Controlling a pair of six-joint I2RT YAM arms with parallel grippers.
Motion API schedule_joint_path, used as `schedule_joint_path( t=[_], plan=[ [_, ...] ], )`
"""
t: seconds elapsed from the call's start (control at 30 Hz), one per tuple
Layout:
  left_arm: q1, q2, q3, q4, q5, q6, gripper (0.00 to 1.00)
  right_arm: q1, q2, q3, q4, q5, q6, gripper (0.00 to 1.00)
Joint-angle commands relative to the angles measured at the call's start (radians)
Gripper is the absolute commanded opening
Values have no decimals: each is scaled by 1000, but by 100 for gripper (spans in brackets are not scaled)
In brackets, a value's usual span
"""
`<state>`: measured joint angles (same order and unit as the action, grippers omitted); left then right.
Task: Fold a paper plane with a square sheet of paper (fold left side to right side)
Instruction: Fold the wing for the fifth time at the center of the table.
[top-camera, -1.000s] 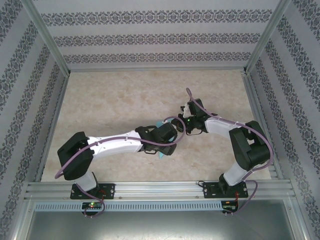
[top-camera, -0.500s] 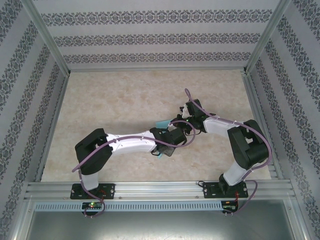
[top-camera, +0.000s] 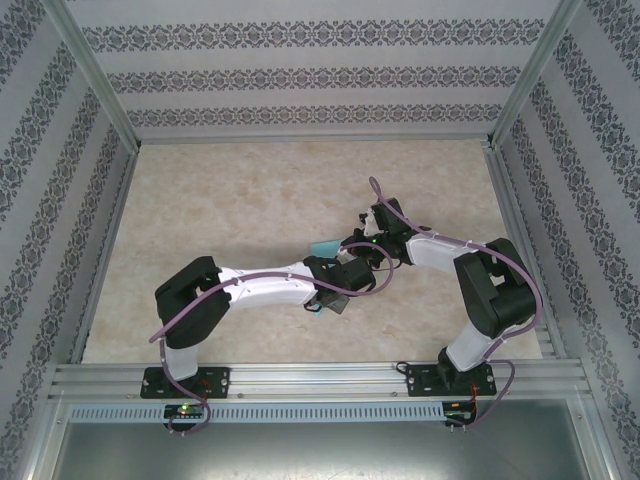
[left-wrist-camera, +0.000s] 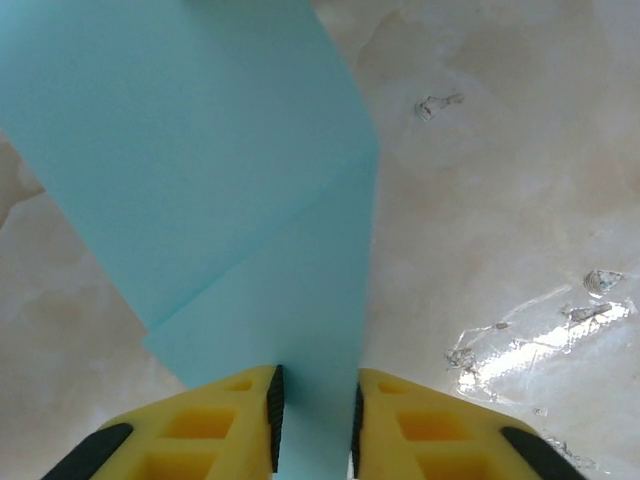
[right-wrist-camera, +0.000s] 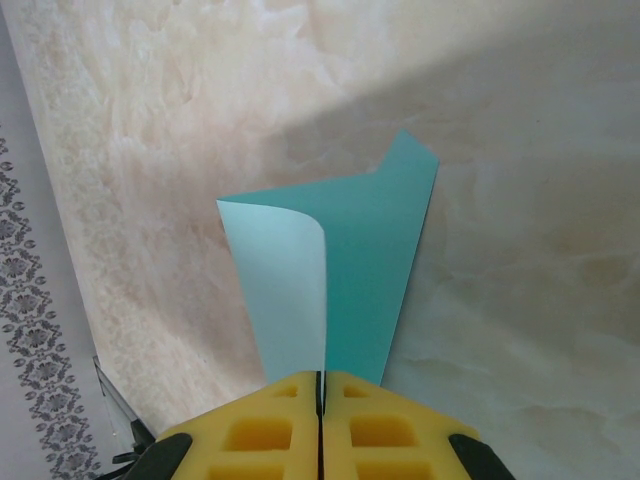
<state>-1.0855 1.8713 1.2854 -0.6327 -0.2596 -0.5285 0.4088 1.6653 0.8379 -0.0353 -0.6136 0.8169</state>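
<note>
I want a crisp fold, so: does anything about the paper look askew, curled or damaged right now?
Yes. The square sheet of paper, pinched in the shut right tool, has a pale flap curling over loosely instead of lying flat, so the fold looks uncreased. No tears visible.

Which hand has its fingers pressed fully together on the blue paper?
The right hand: its yellow fingers meet on the paper. The left hand shows a gap between its fingers, paper passing through.

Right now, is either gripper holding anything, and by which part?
The right gripper is shut on the blue paper sheet, pinching its narrow end. The left gripper straddles it, jaws apart.
</note>
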Motion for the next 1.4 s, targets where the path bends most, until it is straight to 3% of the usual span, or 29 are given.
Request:
schedule_joint_path(
  t=[0.0,0.2,0.3,0.5,0.67,0.93,1.07,1.37],
  plan=[
    [-13,14,17,-33,-16,-1,23,5,21,27,-21,0,-1,6],
    [-8,12,14,-32,-14,-4,16,6,19,38,-49,4,-26,8],
    [-4,11,11,-29,-5,-5,14,1,10,39,-53,10,-36,19],
    [10,29,18,-15,36,8,10,-23,-27,45,-72,28,-54,29],
    [41,7,-16,30,79,-4,9,-68,-143,-15,-34,79,-39,41],
    [112,-112,-144,233,231,-31,8,-216,-382,-146,-71,109,-83,61],
    [158,-150,-210,349,338,-74,8,-232,-414,-186,-124,120,-130,62],
    [281,-184,-375,664,597,-231,7,-190,-390,-270,-58,95,-150,62]
  ],
)
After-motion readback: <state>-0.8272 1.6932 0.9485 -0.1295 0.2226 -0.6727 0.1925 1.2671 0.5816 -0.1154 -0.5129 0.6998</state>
